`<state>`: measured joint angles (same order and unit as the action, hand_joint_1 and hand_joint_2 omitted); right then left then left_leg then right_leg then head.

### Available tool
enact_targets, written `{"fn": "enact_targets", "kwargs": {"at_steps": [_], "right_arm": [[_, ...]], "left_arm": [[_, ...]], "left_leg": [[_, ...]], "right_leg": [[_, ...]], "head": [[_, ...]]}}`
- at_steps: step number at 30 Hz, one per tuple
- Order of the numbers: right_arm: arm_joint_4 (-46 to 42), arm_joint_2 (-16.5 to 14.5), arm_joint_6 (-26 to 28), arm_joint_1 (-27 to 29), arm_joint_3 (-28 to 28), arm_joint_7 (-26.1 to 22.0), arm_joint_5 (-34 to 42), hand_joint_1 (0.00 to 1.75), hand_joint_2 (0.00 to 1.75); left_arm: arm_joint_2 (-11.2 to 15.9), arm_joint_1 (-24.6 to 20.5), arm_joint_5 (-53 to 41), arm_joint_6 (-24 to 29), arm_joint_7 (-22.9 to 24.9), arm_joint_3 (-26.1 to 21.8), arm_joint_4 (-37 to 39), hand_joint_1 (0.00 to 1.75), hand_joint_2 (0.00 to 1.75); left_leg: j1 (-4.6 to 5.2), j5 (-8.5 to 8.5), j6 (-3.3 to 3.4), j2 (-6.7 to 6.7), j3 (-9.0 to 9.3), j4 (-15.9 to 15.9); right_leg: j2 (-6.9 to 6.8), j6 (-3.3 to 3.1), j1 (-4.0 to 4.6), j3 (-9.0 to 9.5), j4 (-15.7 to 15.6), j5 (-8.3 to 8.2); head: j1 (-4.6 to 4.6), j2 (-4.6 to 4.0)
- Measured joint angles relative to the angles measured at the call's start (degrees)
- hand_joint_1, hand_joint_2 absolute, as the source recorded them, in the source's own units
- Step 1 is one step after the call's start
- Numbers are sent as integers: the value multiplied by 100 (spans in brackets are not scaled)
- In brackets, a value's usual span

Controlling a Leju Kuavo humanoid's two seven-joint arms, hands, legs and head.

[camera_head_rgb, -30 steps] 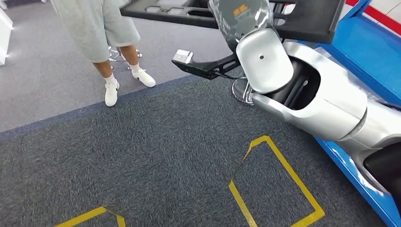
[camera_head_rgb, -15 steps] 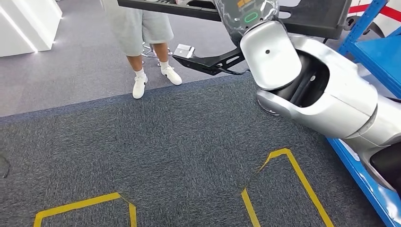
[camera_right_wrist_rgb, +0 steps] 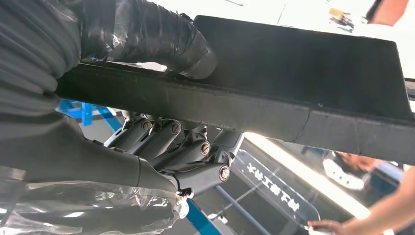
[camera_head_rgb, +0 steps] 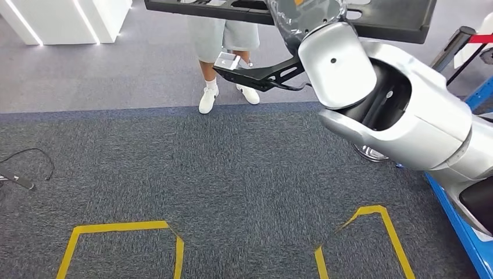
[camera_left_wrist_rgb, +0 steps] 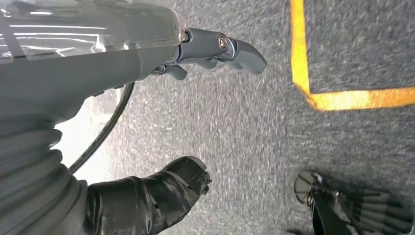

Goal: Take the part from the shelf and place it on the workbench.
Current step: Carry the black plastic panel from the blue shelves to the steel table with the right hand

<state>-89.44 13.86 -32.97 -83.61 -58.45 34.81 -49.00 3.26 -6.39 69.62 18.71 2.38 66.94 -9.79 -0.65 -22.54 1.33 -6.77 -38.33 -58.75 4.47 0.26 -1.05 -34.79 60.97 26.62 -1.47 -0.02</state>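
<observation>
The part (camera_head_rgb: 383, 20), a long flat black piece, is already off the shelf and is carried high in front of the robot. In the right wrist view the right robot hand (camera_right_wrist_rgb: 171, 147) grasps it: the thumb lies over one face of the black part (camera_right_wrist_rgb: 293, 88) and the darker fingers (camera_right_wrist_rgb: 195, 156) curl under the other face, so the grip looks firm. The left robot hand (camera_left_wrist_rgb: 195, 112) hangs down over the grey carpet (camera_head_rgb: 203, 186); it holds nothing, and its thumb (camera_left_wrist_rgb: 161, 196) and fingers (camera_left_wrist_rgb: 230, 49) are apart.

The blue shelf (camera_head_rgb: 459, 215) stands at the robot's right side. A person (camera_head_rgb: 224, 35) in grey shorts and white shoes stands ahead on the lighter floor, near the far end of the part. Yellow tape marks (camera_head_rgb: 116, 232) lie on the carpet.

So the taking is done. What is left is to reach the worktop and set the part down. The worktop itself I cannot find; probably it is further away.
</observation>
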Motion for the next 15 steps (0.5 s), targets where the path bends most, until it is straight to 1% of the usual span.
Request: {"fn": "enact_targets", "kwargs": {"at_steps": [1,2,3,4,5,6,7,8,9,10,11,12,13,14,15], "right_arm": [[-1,2,3,-19,-5,-2,16,175,175],[-3,2,7,-32,-10,-2,41,175,175],[-4,2,13,-39,-17,-2,73,175,175],[-5,3,20,-39,-28,-1,102,175,175],[-5,7,29,-40,-39,1,132,175,175],[-5,11,41,-42,-48,4,157,175,175],[-6,16,53,-42,-55,6,178,175,175],[-6,21,65,-41,-60,8,195,175,175],[-7,22,78,-35,-69,8,208,175,175],[-7,22,91,-25,-83,8,220,175,175],[-7,22,101,-16,-99,7,230,175,175],[-7,23,110,-8,-113,7,239,175,175],[-7,23,120,-6,-122,7,250,175,175],[-7,25,127,-8,-126,7,260,175,175],[-6,31,134,-12,-127,8,269,175,175]], "left_arm": [[-2,-2,2,-2,-6,0,0,0,175],[-2,-1,3,-3,-10,-1,0,0,175],[4,6,4,0,-13,-1,2,0,175],[5,18,5,2,-14,-2,2,0,175],[5,26,6,4,-11,-2,3,0,175],[6,26,9,5,-6,-2,3,0,175],[-1,21,13,5,-1,-2,2,0,175],[-1,13,17,5,6,-2,2,0,175],[0,5,21,6,10,-2,2,0,175],[0,3,23,6,14,-2,2,0,175],[0,5,25,7,16,-2,2,0,175],[1,8,26,8,17,-2,2,0,175],[1,11,29,13,16,-2,2,0,175],[2,8,33,19,14,-2,2,0,175],[4,0,36,28,10,-2,2,0,175]], "left_leg": [[-15,18,-35,-62,-38,-5],[-29,43,-81,-131,-73,1],[-45,64,-121,-177,-96,10],[-37,58,-157,-109,-119,-5],[-23,0,-191,45,-164,-92],[-11,-124,-220,251,-255,-296],[-7,-296,-245,462,-390,-605],[-18,-478,-267,577,-556,-983],[-31,-613,-284,625,-705,-1324],[-38,-659,-294,644,-780,-1513],[-43,-605,-299,657,-744,-1487],[-43,-469,-295,691,-588,-1235],[-35,-310,-282,788,-352,-834],[-2,-204,-255,899,-127,-453],[27,-140,-214,980,30,-169]], "right_leg": [[82,-5,3,45,-115,-6],[71,-5,12,60,-150,-1],[-12,-16,10,75,-179,-14],[-97,-37,7,97,-212,-32],[-184,-67,-1,121,-244,-50],[-272,-97,-8,142,-273,-65],[-351,-117,6,153,-280,-68],[-432,-133,19,152,-278,-67],[-515,-138,28,149,-275,-64],[-596,-139,32,148,-272,-59],[-676,-136,34,148,-267,-52],[-750,-127,37,150,-260,-41],[-817,-115,41,157,-250,-25],[-881,-98,56,161,-242,-8],[-938,-76,70,167,-237,8]], "head": [[-5,0],[-9,0],[-9,0],[-15,0],[-23,0],[-31,0],[-39,0],[-43,0],[-44,0],[-45,0],[-45,0],[-45,0],[-45,0],[-46,0],[-40,0]]}}
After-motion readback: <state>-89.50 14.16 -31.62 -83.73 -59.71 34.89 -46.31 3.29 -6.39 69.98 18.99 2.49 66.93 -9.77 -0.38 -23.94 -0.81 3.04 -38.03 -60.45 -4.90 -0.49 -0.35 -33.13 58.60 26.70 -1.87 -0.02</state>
